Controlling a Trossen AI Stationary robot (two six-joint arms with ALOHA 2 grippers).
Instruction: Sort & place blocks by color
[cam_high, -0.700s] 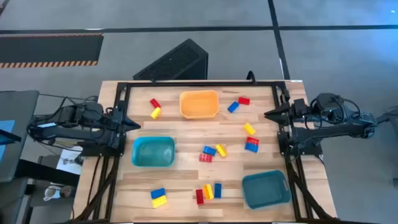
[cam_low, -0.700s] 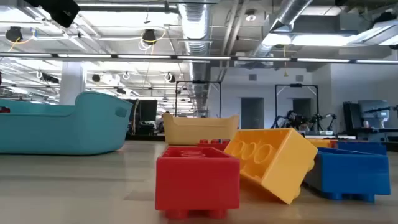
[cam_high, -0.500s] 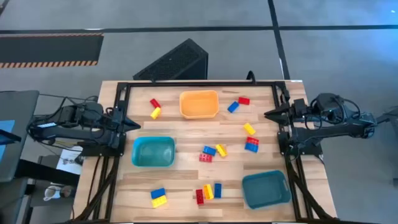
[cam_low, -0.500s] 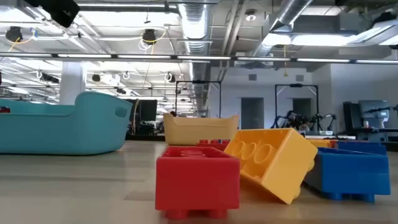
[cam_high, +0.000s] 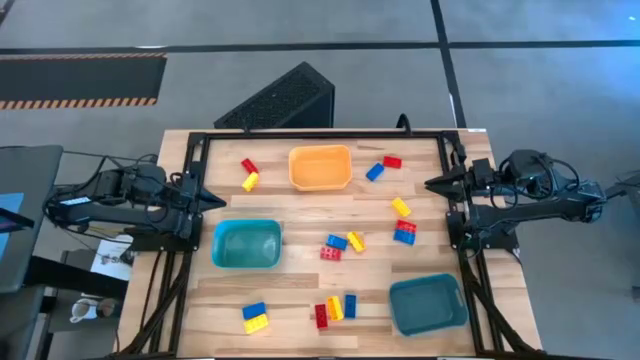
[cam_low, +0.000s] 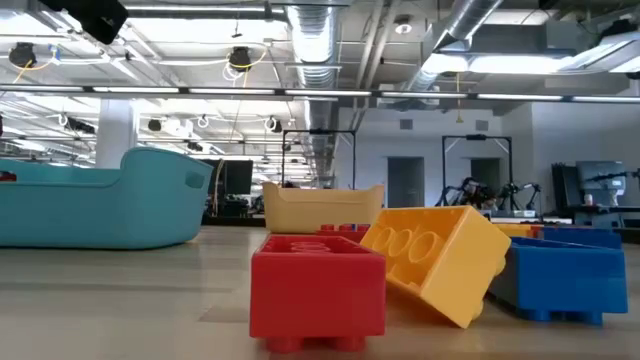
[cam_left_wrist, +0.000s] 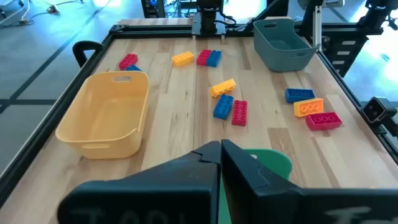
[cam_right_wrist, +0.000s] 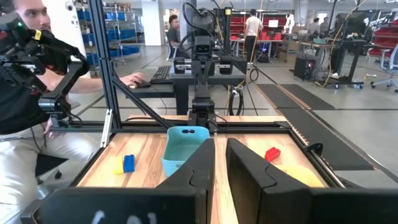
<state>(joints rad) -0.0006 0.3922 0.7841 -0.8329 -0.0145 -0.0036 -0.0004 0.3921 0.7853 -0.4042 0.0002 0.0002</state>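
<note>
In the high view both dark arms sit folded at the middle of the frame's left and right edges. The left gripper points inward toward the centre, its fingers pressed together with no gap and nothing between them. The right gripper mirrors it, pointing inward from the right; its fingers stand a narrow slit apart, holding nothing.

You have open wood in the strip between the orange bin and the left teal bin. In the table's middle, the blocks stand close together. The right teal bin blocks the near right corner.
</note>
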